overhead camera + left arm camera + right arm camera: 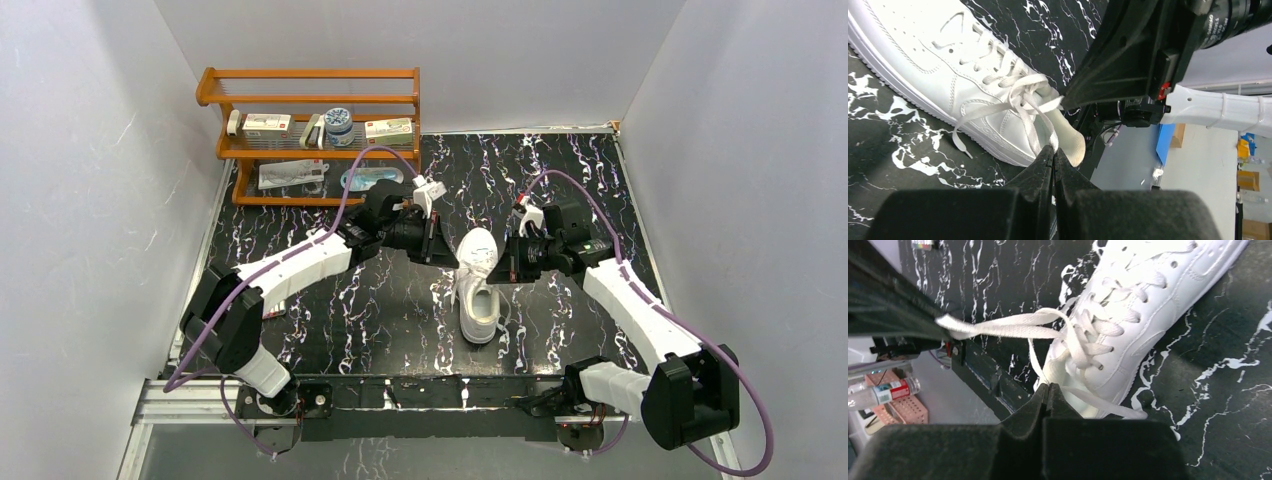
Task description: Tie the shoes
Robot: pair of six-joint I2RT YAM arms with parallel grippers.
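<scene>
The white sneaker [481,303] lies mid-table between my arms, and its laces are crossed into a loose knot over the tongue. My left gripper [447,252] is on the shoe's left side. In the left wrist view it [1053,150] is shut on a white lace [1032,125] running from the knot on the shoe [933,65]. My right gripper [506,266] is on the shoe's right side. In the right wrist view it [1046,388] is shut on a thin lace strand from the shoe [1153,305]. A second lace [1008,330] stretches taut to the left gripper's jaws.
A wooden shelf rack [310,100] stands at the back left, holding small boxes and a jar [339,126]. White walls close in the table on the left, back and right. The arm bases sit at the near edge.
</scene>
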